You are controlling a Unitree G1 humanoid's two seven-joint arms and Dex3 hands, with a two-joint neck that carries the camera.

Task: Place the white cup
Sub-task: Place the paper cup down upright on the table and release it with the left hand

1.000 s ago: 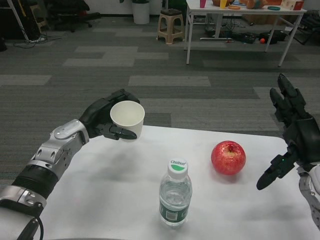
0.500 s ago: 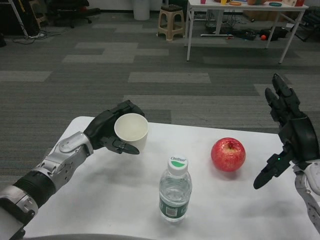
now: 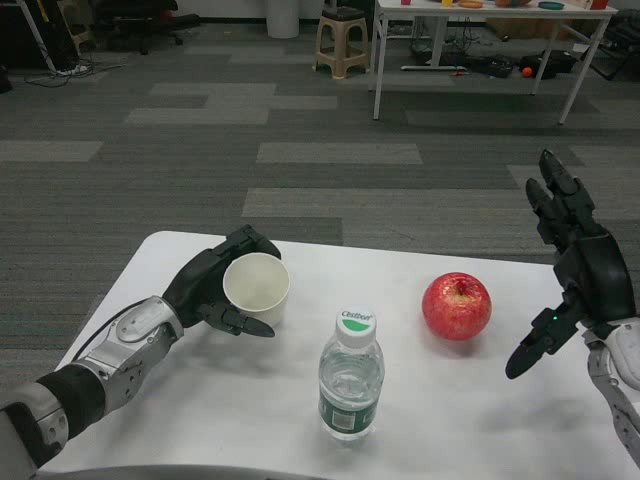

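The left hand (image 3: 212, 288) grasps the cup (image 3: 257, 288) upright, low over the table (image 3: 480, 420), left of the bottle (image 3: 350, 378) and apple (image 3: 456, 307). The placing step seems nearly done; next, set it down and release. The right hand (image 3: 572, 270) waits, fingers spread.

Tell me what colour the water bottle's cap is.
The bottle cap is white with a green top, seen in the head view.

Cup (image 3: 257, 288) sits in the left hand (image 3: 215, 283) over the table's (image 3: 200, 400) left side. Bottle (image 3: 350, 377) stands upright at centre, nearest the camera, just right of the cup. Apple (image 3: 457, 307) lies right of the bottle, further back. Right hand (image 3: 575, 265) hangs beyond the apple, at the right edge.
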